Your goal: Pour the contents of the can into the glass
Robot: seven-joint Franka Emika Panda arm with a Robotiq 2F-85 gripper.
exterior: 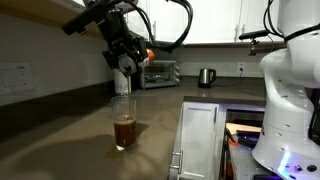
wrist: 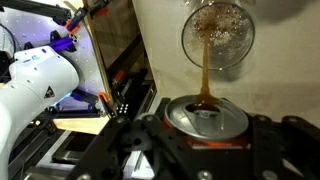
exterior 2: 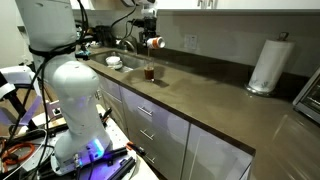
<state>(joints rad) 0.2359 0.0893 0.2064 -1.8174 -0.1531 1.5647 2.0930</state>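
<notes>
My gripper (wrist: 205,140) is shut on the can (wrist: 205,118), which I hold tipped over the glass (wrist: 218,30). In the wrist view the can's silver top faces the camera. A thin stream of dark brown contents (wrist: 203,80) runs from its opening down into the glass. In both exterior views the gripper (exterior: 125,58) (exterior 2: 148,32) hangs right above the tall clear glass (exterior: 123,120) (exterior 2: 150,72) on the counter. Brown liquid fills the lower part of the glass. The red-orange can (exterior 2: 155,43) shows at the gripper.
A steel kettle (exterior: 206,76) and a toaster oven (exterior: 160,72) stand at the back of the grey counter (exterior: 60,130). A paper towel roll (exterior 2: 267,65) stands farther along it. A sink (exterior 2: 112,62) lies near the glass. The white robot base (exterior: 290,90) is beside the counter.
</notes>
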